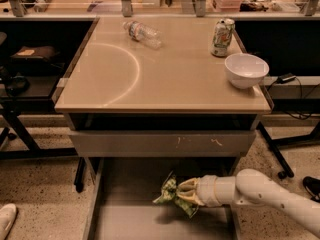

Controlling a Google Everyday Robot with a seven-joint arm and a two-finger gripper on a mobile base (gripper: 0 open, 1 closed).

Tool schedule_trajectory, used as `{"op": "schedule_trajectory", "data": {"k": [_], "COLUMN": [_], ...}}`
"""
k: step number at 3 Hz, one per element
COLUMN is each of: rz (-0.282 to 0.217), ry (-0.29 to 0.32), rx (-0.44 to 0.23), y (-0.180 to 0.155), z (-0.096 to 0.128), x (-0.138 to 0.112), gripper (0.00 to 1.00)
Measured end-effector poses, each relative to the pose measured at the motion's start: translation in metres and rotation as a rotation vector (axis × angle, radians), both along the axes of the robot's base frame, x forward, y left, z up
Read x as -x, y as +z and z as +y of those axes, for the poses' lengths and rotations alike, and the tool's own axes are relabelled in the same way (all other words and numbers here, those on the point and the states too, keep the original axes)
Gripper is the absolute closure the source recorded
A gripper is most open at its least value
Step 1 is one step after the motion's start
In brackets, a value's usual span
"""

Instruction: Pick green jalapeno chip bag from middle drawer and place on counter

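Grips green jalapeno chip bag (168, 191) in pincer (184, 192), shut on its right side, over middle drawer (127, 216) floor, beneath bench (170, 79) bearing bottle (142, 32), can (222, 37), bowl (246, 70).

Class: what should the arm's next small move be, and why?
Probably a short lift straight up. The gripper looks shut on the bag, low over the drawer floor. The counter sits higher, above the scuffed front panel, so the bag must gain height first.
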State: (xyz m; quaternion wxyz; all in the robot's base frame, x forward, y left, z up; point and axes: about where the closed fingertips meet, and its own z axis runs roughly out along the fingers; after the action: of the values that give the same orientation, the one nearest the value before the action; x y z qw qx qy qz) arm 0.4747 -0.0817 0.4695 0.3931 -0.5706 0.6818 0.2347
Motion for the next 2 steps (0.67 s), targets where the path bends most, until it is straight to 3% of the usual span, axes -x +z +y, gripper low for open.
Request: {"op": "schedule_trajectory", "data": {"k": [2], "rz": [-0.123], "ry": [0.001], "rx": [0.117], "y": [0.145], "z": [-0.057], "x": [-0.016], "gripper": [1.0]}}
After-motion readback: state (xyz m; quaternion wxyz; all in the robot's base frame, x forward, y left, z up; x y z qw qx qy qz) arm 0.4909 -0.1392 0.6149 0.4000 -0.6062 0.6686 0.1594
